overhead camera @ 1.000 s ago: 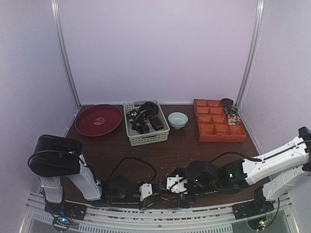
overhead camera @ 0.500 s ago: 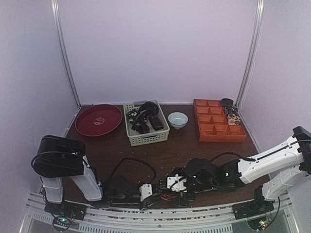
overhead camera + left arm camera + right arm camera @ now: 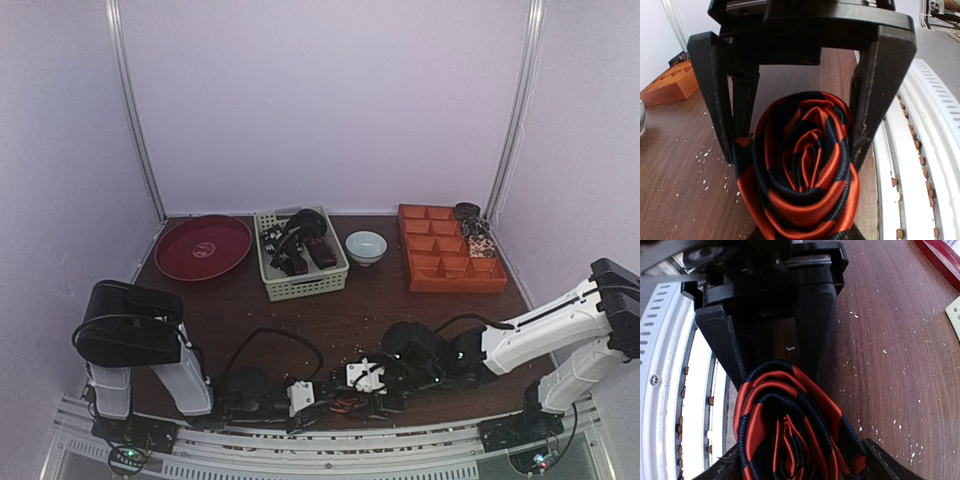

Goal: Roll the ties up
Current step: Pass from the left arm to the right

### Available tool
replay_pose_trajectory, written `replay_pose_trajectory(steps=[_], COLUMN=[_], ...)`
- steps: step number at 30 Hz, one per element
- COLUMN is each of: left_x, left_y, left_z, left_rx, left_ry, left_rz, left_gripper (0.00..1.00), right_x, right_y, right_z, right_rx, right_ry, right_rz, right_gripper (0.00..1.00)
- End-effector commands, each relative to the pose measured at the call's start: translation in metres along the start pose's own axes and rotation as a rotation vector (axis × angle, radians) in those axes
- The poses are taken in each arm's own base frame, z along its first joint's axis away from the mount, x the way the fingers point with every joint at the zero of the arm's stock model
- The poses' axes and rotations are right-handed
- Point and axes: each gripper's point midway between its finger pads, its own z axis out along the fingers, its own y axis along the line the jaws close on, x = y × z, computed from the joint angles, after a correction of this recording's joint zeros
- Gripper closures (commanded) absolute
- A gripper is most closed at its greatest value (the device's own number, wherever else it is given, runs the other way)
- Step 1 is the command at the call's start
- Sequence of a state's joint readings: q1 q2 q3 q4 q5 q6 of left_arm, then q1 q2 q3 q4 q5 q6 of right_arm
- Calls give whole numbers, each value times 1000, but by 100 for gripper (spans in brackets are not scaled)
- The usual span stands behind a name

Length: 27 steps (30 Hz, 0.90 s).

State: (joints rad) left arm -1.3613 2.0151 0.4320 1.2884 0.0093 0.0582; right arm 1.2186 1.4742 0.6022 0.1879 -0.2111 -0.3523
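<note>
Striped tie [image 3: 805,170], rolled into a coil, sits at bench [image 3: 680,165] near edge, mid. Right gripper narrow, pinching coil, prob. so it won't unwind; left gripper straddles same coil – gripping or just touching, can't tell.

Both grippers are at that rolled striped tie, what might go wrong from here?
The rolled tie looks loose inside; if the right gripper eases off, it may spring open. It sits beside the metal rail at the table's edge and might slide onto it. The left gripper is very close; the two might bump.
</note>
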Motion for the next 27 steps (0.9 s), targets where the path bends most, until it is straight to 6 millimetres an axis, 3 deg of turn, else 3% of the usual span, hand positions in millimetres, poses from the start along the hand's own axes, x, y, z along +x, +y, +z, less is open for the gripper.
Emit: replay_pose_trajectory(steps=[1,7,9,12,18,22,27], left_x=[18,14,14,14,8,9,2], left_y=[1,6,6,8,24,37,61], left_z=[-1,-7,-7,-10,-23,-33,-58], left_rx=[-9,-41,-41,-53,-136,-178,-258], left_ry=[56,35,35,33,11,7,-37], left_rz=[14,-8,-16,-29,-94,-174,-289], left_gripper=[68,62,61,50,50,51,39], right_x=[6,14,15,15,16,14,13], right_y=[2,3,3,2,-3,-17,-48], right_z=[5,13,15,16,17,12,-2], right_rx=[-23,-42,-46,-46,-27,45,182], right_ry=[14,58,60,65,83,81,78], right_rz=[9,15,20,34,86,153,279], right_gripper=[24,28,33,44,54,62,66])
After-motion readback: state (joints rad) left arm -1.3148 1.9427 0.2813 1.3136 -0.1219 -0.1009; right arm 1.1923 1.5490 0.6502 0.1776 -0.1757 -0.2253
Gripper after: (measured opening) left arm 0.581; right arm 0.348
